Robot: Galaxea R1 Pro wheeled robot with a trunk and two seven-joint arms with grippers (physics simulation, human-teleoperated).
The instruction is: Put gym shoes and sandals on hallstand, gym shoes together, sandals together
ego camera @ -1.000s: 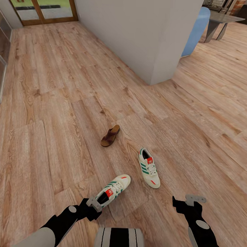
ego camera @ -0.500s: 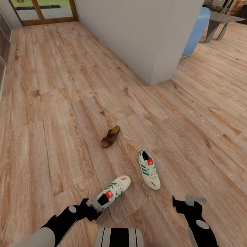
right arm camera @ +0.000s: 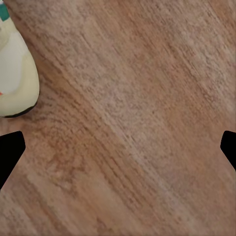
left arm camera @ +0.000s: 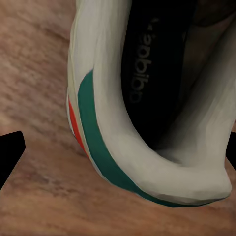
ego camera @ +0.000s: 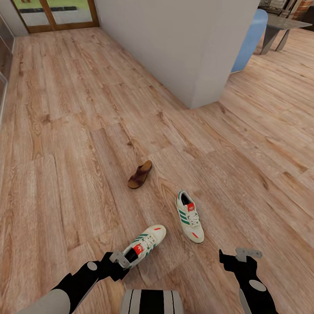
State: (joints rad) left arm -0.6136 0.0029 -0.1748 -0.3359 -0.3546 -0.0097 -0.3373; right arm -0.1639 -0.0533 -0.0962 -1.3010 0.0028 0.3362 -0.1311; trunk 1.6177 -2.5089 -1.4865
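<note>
the left gripper (ego camera: 118, 260) gapes wide around the near gym shoe's (ego camera: 144, 244) heel, the right gripper (ego camera: 237, 258) wide over bare floor (ego camera: 76, 127).

Two gym shoes lie on the floor, one nearer (ego camera: 144, 245) and one farther (ego camera: 190, 215). One sandal (ego camera: 140, 174) lies beyond them. Two end effectors show, left (ego camera: 118, 260) and right (ego camera: 242, 256).

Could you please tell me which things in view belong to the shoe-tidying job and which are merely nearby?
Job:
near gym shoe, at the left gripper
far gym shoe
one sandal
corridor floor

Nearby:
grey wall
blue seat
grey table
</note>
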